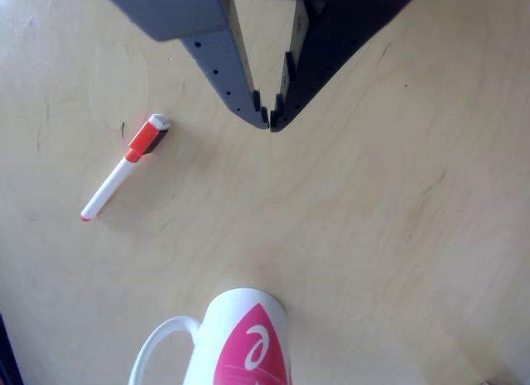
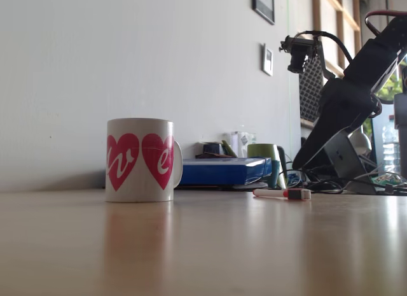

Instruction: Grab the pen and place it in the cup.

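my gripper [image 1: 270, 124] hangs empty, tips nearly closed, right of the pen [image 1: 124, 168]; not yet reaching: must open, shift left, then carry to cup [image 1: 240, 344].

arm [image 2: 346, 111]: black | gripper [image 1: 268, 120]: dark, notched tips, small holes

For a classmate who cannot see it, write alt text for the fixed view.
A white cup with pink heart-like panels stands upright on a wooden table, seen from table height. To its right and apart from it, the pen lies flat near the dark arm. A blue box sits behind.
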`<act>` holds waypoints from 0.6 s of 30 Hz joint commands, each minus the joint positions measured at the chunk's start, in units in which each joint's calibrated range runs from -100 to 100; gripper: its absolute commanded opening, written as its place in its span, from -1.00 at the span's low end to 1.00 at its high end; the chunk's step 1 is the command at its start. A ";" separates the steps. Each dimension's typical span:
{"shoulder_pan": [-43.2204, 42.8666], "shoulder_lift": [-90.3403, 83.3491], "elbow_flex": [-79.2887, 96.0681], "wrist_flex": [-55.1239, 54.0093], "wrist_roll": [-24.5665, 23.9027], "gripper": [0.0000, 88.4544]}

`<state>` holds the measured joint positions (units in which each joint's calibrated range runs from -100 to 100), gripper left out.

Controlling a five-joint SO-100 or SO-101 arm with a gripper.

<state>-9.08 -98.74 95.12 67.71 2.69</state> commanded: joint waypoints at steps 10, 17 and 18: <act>3.11 15.42 -5.54 -18.29 -0.22 -0.98; 8.79 32.60 -28.44 -18.81 -0.48 -0.98; 9.54 34.67 -31.70 -18.64 -0.48 -0.98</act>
<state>-1.62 -69.60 74.73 49.83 2.39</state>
